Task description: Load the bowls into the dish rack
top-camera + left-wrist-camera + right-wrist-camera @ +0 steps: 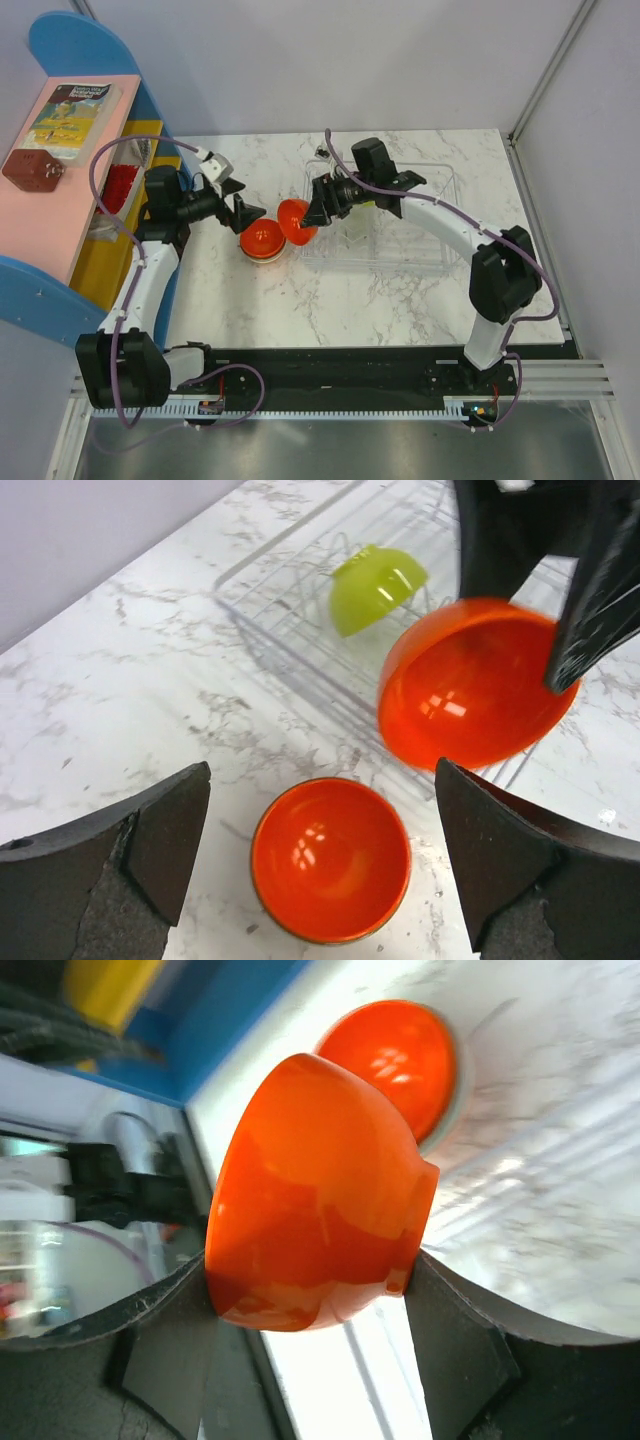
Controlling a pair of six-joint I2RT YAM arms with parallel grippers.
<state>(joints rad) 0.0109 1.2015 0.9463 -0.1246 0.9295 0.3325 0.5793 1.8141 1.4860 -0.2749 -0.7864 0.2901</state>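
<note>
My right gripper is shut on a red-orange bowl, held tilted on its side above the left end of the clear dish rack. In the right wrist view the fingers clamp that bowl across rim and base. A second orange bowl stands upright on the table just left of the rack, with a pale rim showing under it. My left gripper hovers over it, open and empty; the bowl lies below and beyond its fingers. A lime green bowl leans inside the rack.
A blue and pink shelf stands along the table's left side, with a book, a red-brown block and a yellow bin. The two grippers are close together near the rack's left end.
</note>
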